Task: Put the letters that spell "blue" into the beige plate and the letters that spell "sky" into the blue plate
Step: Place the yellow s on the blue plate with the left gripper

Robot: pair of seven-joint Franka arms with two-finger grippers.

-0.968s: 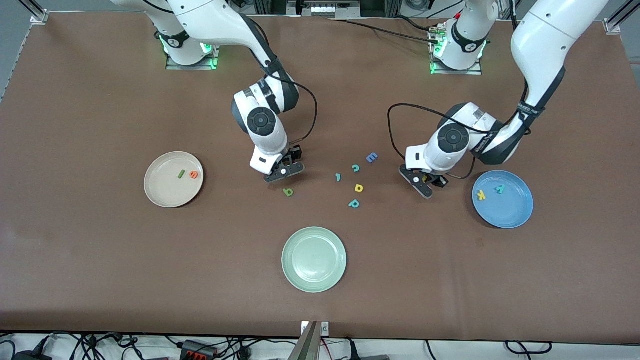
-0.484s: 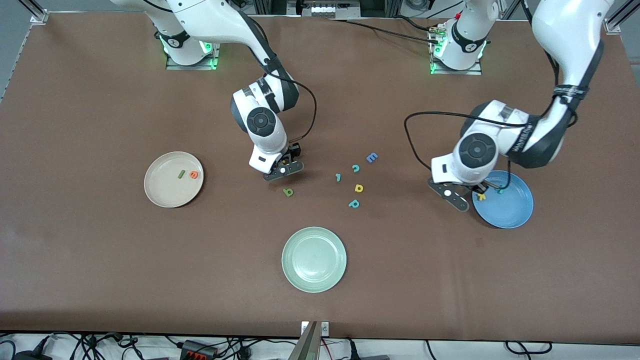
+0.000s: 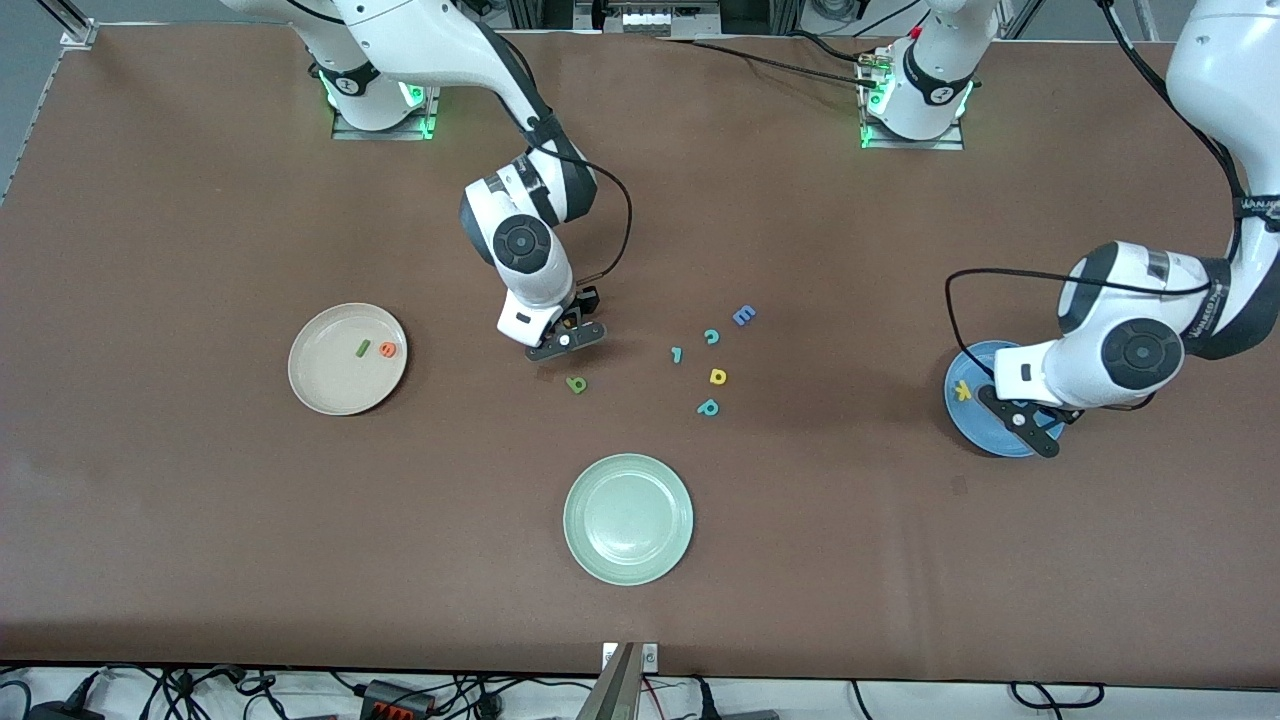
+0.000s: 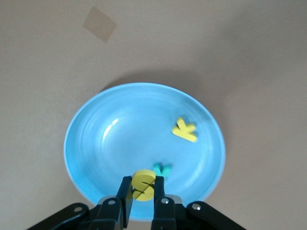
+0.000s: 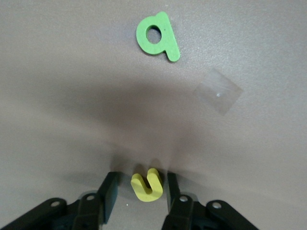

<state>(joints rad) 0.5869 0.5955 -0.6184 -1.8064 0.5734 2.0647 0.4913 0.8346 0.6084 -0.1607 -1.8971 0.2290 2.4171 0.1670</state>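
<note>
My left gripper (image 3: 1020,422) hangs over the blue plate (image 3: 965,415), shut on the yellow "s" (image 4: 143,184). In the blue plate (image 4: 120,139) lie the yellow "k" (image 4: 184,129) and the teal "y" (image 4: 162,169). My right gripper (image 3: 565,340) is down at the table, open, with the yellow "u" (image 5: 147,186) lying between its fingers and a gap on each side. The green "b" (image 5: 157,36) lies close by, nearer the front camera (image 3: 576,383). The beige plate (image 3: 330,385) holds the dark green "l" (image 3: 363,348) and the orange "e" (image 3: 388,349).
A pale green plate (image 3: 628,518) sits near the table's front edge. Loose letters lie mid-table: a blue "E" (image 3: 743,315), a teal "c" (image 3: 711,336), a small teal letter (image 3: 677,353), a yellow letter (image 3: 718,376) and a teal "p" (image 3: 708,407).
The left arm carried the yellow "s" from beside the loose letters to over the blue plate. The right gripper stayed over the "u" and its fingers have drawn closer together.
</note>
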